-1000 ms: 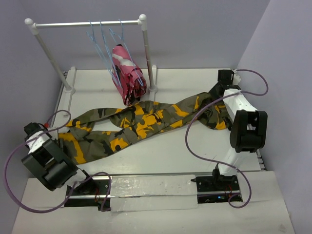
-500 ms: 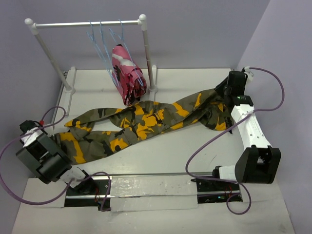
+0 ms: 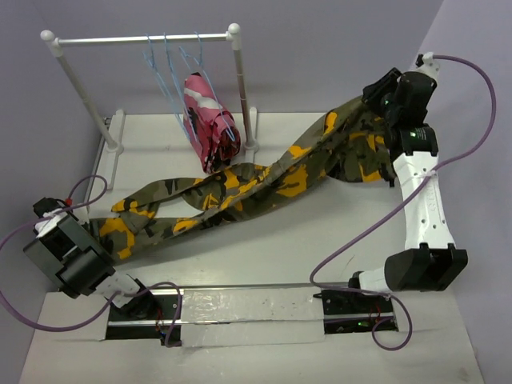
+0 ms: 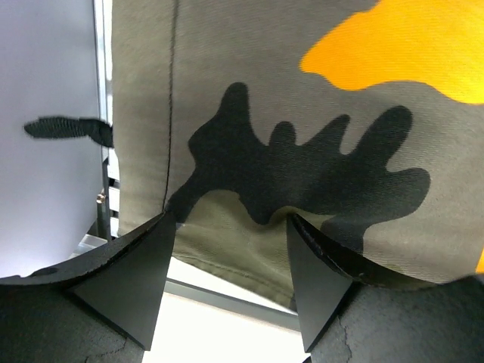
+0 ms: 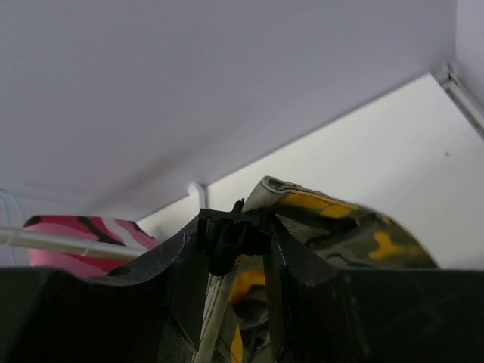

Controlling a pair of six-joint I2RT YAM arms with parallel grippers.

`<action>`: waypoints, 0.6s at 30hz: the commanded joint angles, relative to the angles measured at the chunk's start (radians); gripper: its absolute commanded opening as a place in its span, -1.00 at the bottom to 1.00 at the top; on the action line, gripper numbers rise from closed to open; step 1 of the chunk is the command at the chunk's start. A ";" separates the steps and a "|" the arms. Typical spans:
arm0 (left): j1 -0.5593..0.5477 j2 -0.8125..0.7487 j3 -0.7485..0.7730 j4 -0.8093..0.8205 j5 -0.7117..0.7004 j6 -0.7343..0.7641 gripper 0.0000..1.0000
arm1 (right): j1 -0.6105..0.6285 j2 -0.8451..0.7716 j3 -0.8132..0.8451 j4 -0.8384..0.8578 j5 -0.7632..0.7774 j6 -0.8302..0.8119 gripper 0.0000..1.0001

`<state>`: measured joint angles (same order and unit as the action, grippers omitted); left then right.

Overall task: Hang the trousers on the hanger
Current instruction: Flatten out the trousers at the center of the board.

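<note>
The olive, black and orange camouflage trousers stretch diagonally across the table, from the left edge up to the back right. My right gripper is shut on their right end and holds it raised above the table; in the right wrist view the cloth and a black clip are bunched between the jaws. My left gripper is open at the trousers' left end, with the hem lying just in front of its fingertips. Several light-blue wire hangers hang on the rail.
A white rail stand stands at the back left. A pink, white and black camouflage garment hangs from one hanger, just above the trousers' middle. Walls close the table on the left, back and right. The left arm sits low at the left edge.
My right gripper has risen and moved back and to the right, lifting its end of the trousers and pulling the cloth taut. The left arm has shifted slightly left.
</note>
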<state>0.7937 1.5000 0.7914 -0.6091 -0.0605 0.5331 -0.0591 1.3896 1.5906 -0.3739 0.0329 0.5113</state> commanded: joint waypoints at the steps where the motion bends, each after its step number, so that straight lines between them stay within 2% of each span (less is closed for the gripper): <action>1: 0.009 0.038 -0.036 0.119 -0.034 0.025 0.40 | -0.002 -0.137 -0.010 0.009 0.003 -0.086 -1.00; 4: 0.009 0.056 -0.030 0.120 -0.024 0.023 0.38 | -0.003 -0.343 -0.214 -0.037 0.085 -0.075 -1.00; 5: 0.009 0.058 -0.030 0.122 -0.021 0.022 0.38 | -0.004 -0.417 -0.350 -0.046 0.128 -0.039 -1.00; 6: 0.009 0.058 -0.033 0.125 -0.015 0.022 0.38 | -0.004 -0.501 -0.495 -0.056 0.177 0.008 -1.00; 7: 0.008 0.057 -0.041 0.128 -0.010 0.023 0.38 | -0.004 -0.574 -0.529 -0.066 0.210 0.066 -1.00; 8: 0.007 0.058 -0.053 0.132 -0.008 0.028 0.38 | -0.004 -0.672 -0.672 -0.083 0.241 0.171 -1.00; 11: 0.008 0.064 -0.086 0.152 -0.016 0.054 0.37 | -0.020 -0.823 -0.896 -0.203 0.257 0.303 -1.00; 14: 0.008 0.063 -0.102 0.182 -0.046 0.082 0.37 | -0.064 -0.915 -0.929 -0.316 0.359 0.386 -1.00; 18: 0.008 0.073 -0.089 0.198 -0.056 0.093 0.38 | -0.198 -0.848 -0.856 -0.377 0.395 0.334 -1.00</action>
<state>0.7925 1.4877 0.7662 -0.5719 -0.0596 0.5780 -0.1544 0.5026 0.6437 -0.7202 0.3196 0.8083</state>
